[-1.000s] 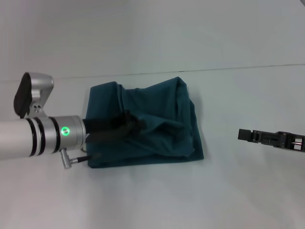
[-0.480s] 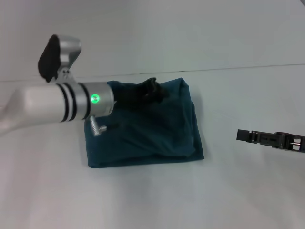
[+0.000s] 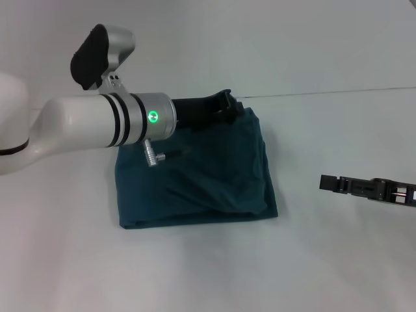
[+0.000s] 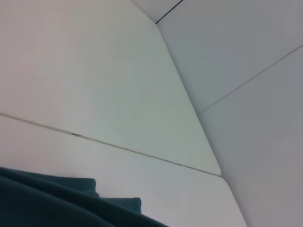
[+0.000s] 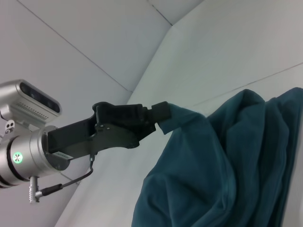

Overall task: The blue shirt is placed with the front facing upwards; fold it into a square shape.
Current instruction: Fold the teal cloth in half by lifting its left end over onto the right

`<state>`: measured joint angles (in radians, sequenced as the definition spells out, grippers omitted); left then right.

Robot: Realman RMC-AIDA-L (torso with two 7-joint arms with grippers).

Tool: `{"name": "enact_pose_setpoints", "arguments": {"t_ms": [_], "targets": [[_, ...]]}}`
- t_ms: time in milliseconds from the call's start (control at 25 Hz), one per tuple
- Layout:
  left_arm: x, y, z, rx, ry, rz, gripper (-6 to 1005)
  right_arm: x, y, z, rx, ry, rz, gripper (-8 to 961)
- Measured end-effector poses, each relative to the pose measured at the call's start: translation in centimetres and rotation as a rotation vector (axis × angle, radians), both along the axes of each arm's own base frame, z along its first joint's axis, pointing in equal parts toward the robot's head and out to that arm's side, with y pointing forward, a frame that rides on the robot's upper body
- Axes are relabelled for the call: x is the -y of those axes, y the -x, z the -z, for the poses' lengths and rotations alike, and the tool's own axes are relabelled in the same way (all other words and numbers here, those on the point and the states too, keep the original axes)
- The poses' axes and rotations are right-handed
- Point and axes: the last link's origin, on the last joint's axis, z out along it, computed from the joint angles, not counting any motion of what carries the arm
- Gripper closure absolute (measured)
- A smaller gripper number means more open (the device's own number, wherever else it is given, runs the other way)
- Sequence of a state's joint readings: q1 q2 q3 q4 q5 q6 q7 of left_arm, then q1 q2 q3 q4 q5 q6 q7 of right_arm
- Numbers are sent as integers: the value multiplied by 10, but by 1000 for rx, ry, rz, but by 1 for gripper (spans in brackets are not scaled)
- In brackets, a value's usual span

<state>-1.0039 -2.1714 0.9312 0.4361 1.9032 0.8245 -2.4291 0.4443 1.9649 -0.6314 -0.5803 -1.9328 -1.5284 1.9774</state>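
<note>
Hidden at ten o'clock under the left arm (image 3: 97, 123): part of the blue shirt (image 3: 208, 175). Cut off at three o'clock: right end effector (image 3: 331, 184).

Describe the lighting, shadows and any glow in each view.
Head view: even, soft light, only a faint shadow under the blue shirt; a green LED glows on the left arm's wrist, behind the left gripper. Left wrist view: pale surfaces, pinkish cast on one side. Right wrist view: shaded folds in the cloth; left gripper holding its edge.
</note>
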Motion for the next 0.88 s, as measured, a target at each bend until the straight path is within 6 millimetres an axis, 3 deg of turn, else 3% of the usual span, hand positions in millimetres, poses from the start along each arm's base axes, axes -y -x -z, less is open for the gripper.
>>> {"name": "enact_pose_setpoints", "arguments": {"t_ms": [360,440,880], "targets": [[-3,-2,-2,-1,-19,5,972,0,0,0,1,1,0,70],[-3,-3,-2,7,-22,5,776,0,0,1,1,2,0,70],[-5,-11,-6,45,-35,27,543,0,0,1,1,3,0,69]]}}
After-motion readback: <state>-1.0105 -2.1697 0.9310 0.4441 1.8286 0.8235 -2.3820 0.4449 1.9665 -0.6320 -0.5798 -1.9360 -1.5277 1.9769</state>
